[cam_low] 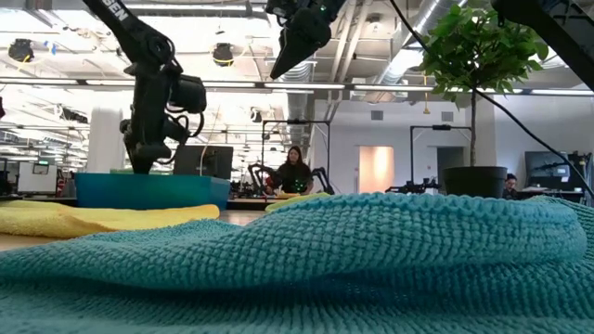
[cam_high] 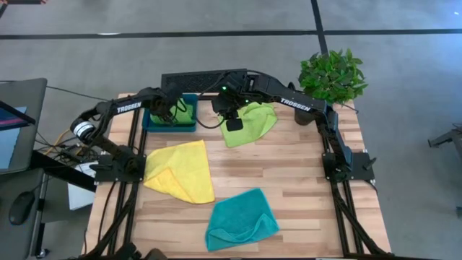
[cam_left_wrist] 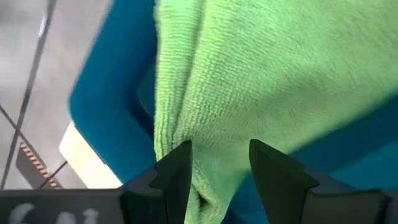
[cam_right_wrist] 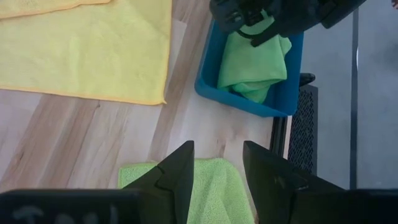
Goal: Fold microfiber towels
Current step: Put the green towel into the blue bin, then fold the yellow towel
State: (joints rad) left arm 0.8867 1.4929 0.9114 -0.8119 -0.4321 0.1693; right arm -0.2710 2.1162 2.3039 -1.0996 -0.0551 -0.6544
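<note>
A folded lime green towel (cam_high: 183, 113) lies in the dark-teal tray (cam_high: 151, 124) at the far left. My left gripper (cam_high: 171, 114) reaches down into the tray and is part open around a fold of this towel (cam_left_wrist: 280, 74). A second lime green towel (cam_high: 253, 123) lies loosely folded on the table at the far centre. My right gripper (cam_high: 232, 124) hangs open and empty above its left edge (cam_right_wrist: 205, 180). A yellow towel (cam_high: 180, 170), one corner folded over, lies at the left. A rumpled teal towel (cam_high: 242, 220) lies near the front edge. My left gripper has a bunched fold of the lime green towel (cam_left_wrist: 211, 155) between its two parted fingers, several layers thick. The fingers come from above, pointing down into the tray. The rest of the towel lies on the tray's floor, with creases running toward the fingers.
A potted plant (cam_high: 332, 76) stands at the far right corner. A black box (cam_high: 202, 78) lies along the far edge behind the tray. Bare wood shows between the towels and at the right. A person (cam_low: 292, 172) sits far off in the room behind.
</note>
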